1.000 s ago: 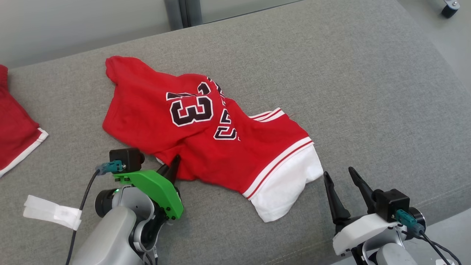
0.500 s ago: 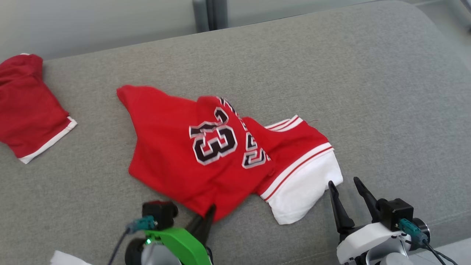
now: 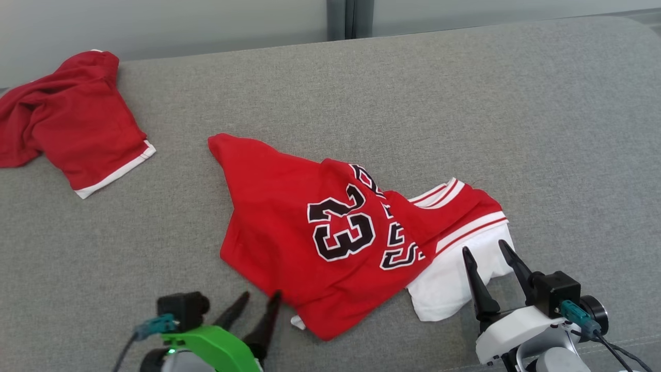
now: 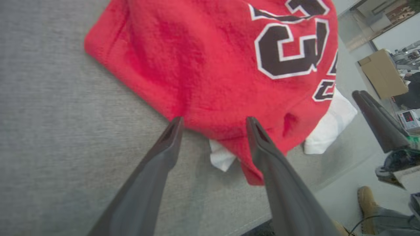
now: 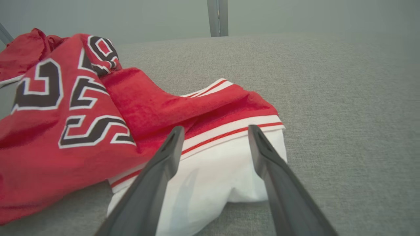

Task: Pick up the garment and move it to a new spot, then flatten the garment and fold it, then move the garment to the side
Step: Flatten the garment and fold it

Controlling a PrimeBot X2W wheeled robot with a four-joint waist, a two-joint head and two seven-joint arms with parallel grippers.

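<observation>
Released a moment ago, the red number 23 jersey [image 3: 289, 227] lies crumpled on the grey cushion [image 3: 516, 103], just beyond the left gripper [image 3: 260, 299], whose fingers are now spread. The right gripper [image 3: 484, 248], also spread, points at the jersey's white part. The move looks unfinished; flattening likely calls for pinching opposite edges.

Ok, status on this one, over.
Left gripper open, empty, at jersey near edge. Right gripper open at its white part. Jersey crumpled, unfolded. Other red garment far left, apart.
</observation>
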